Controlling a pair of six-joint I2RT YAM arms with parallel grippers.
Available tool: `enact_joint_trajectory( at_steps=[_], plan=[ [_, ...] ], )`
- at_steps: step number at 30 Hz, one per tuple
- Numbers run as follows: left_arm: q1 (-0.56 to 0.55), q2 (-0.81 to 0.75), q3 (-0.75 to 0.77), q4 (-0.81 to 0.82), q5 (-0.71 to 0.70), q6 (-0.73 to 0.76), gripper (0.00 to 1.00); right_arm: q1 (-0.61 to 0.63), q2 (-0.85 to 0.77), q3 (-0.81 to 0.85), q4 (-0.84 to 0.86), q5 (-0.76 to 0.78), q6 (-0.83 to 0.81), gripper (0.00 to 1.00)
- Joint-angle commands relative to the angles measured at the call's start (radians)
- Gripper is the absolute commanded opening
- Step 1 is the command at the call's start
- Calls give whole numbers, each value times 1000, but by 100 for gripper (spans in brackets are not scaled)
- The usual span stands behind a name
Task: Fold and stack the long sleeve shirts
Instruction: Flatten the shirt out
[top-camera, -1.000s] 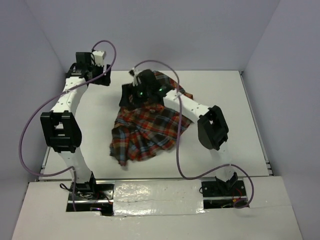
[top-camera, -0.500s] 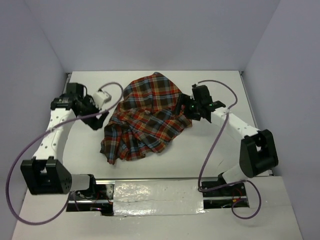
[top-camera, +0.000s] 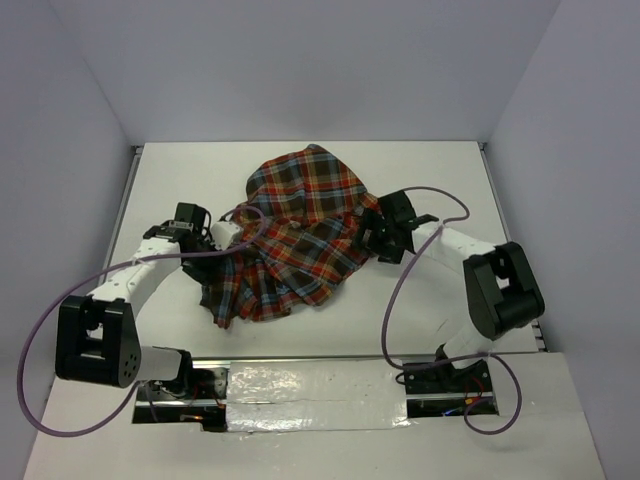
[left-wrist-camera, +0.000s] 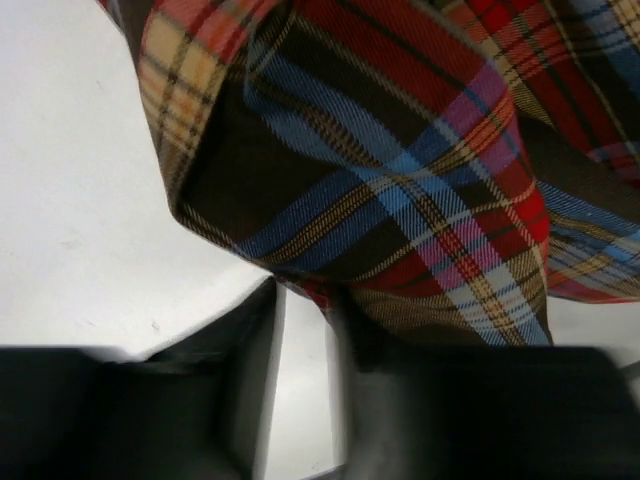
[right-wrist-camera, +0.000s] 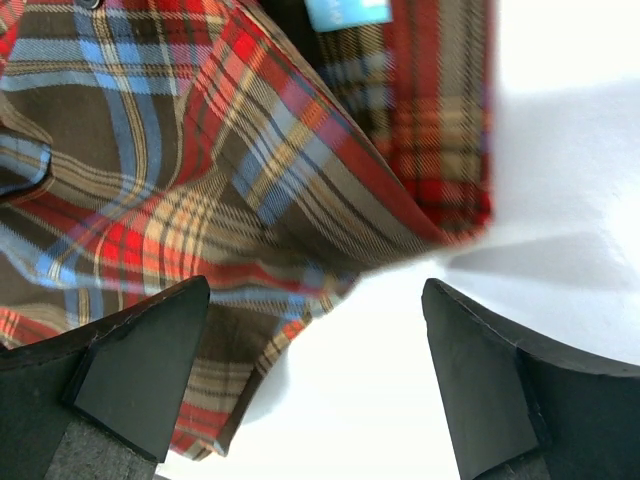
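Observation:
The plaid long sleeve shirt lies crumpled in a heap at the table's middle, in red-orange, brown and light blue checks. My left gripper is low at the heap's left edge. In the left wrist view the shirt hangs over the gripper, whose blurred fingers stand a narrow gap apart with bare table between them and a red fold at their tips. My right gripper is at the heap's right edge. The right wrist view shows this gripper wide open over the hem of the shirt, near a blue neck label.
The white table is walled on three sides by pale lilac panels. Purple cables loop from both arms over the near part of the table. The arm bases sit on a foil-taped strip at the near edge.
Both arms have come down and inward to the shirt's left and right edges. The left fingers have narrowed a lot. The heap has barely shifted since half a second ago.

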Motion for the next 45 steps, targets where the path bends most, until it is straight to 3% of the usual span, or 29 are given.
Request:
enact_joint_trajectory(
  at_steps=[1,2,3,7,10,13,14,15,19,22,23,24,26,29,32,34,36,38,43,45],
  plan=[
    [-5,7,2,113,9,-55,30,-2,-108,-56,40,57,83,94],
    [-5,13,1,104,20,-51,21,-4,-106,-78,74,40,98,94],
    [-5,22,-1,99,22,-52,1,-6,-68,-96,120,6,123,94],
    [-2,18,16,98,-12,-57,0,-7,137,-6,136,-43,161,91],
    [2,10,59,95,-55,-54,0,-12,211,69,199,-53,172,69],
    [11,13,92,92,-52,-55,0,-36,250,231,173,-5,158,23],
    [14,19,99,104,-61,-55,0,-48,253,262,167,6,152,1],
    [23,24,118,118,-66,-52,0,-61,250,294,163,13,126,0],
    [43,120,243,153,-83,-19,0,-85,243,560,116,38,-7,0],
    [35,141,352,41,52,35,0,-84,228,650,45,21,-79,0],
    [20,130,344,27,106,27,24,-84,214,637,51,5,-79,0],
    [14,122,332,1,132,12,41,-84,201,585,65,-3,-78,0],
    [-4,98,275,-23,181,-57,65,-85,156,525,109,3,-72,0],
    [-58,61,179,-30,238,-112,73,-105,142,457,145,11,-67,0],
    [-141,26,126,16,240,-128,76,-147,196,500,125,-54,-115,51],
    [-161,35,102,44,233,-152,78,-195,258,598,64,-92,-159,68],
    [-172,53,82,78,198,-175,80,-216,277,656,-57,-92,-200,71],
    [-170,111,100,81,111,-197,80,-214,212,603,-85,-11,-239,77],
    [-173,162,119,136,129,-258,75,-178,14,197,11,-77,-127,78],
    [-175,176,114,161,134,-281,57,-127,10,103,65,-68,-101,79]
  ],
)
